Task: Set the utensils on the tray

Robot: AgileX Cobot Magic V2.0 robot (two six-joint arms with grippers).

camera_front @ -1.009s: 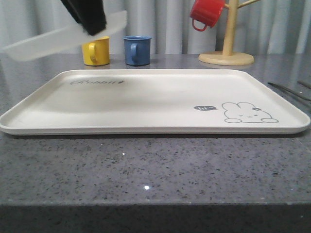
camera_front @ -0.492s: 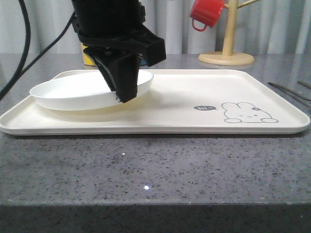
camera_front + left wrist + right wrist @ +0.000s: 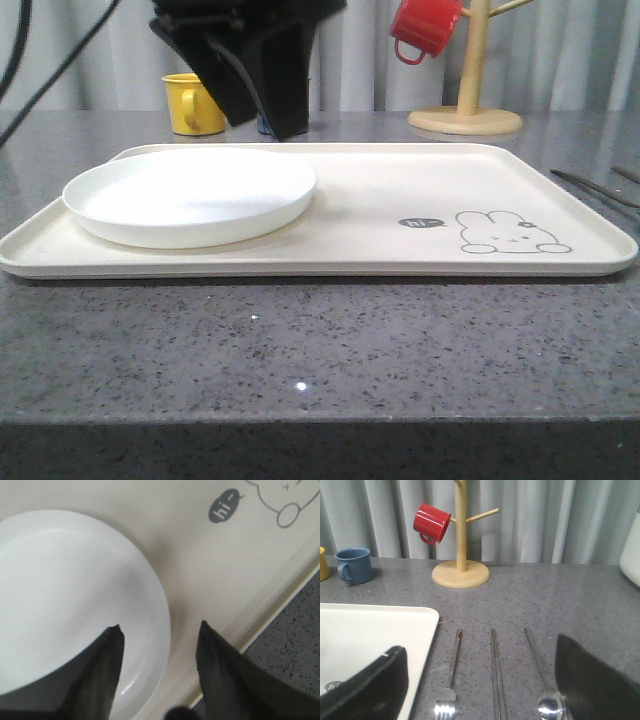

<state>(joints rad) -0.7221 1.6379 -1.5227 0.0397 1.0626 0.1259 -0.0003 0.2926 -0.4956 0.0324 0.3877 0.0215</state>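
Cream rabbit tray (image 3: 400, 190) spanning the tabletop, white plate (image 3: 190, 196) resting flat on its left half. Left gripper (image 3: 159, 642) poised above the plate's right rim, jaws half open, holding nothing. Right gripper (image 3: 480, 680) wide and likewise empty, nearer the remaining utensils: fork (image 3: 451, 672), chopsticks (image 3: 496, 672), spoon (image 3: 540, 672) lying right of the tray, long axes running near to far.

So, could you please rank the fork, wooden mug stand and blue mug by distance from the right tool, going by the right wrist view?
1. Fork, lying between the right tool's fingers.
2. Wooden mug stand, farther back on the table.
3. Blue mug, far corner beyond the tray.
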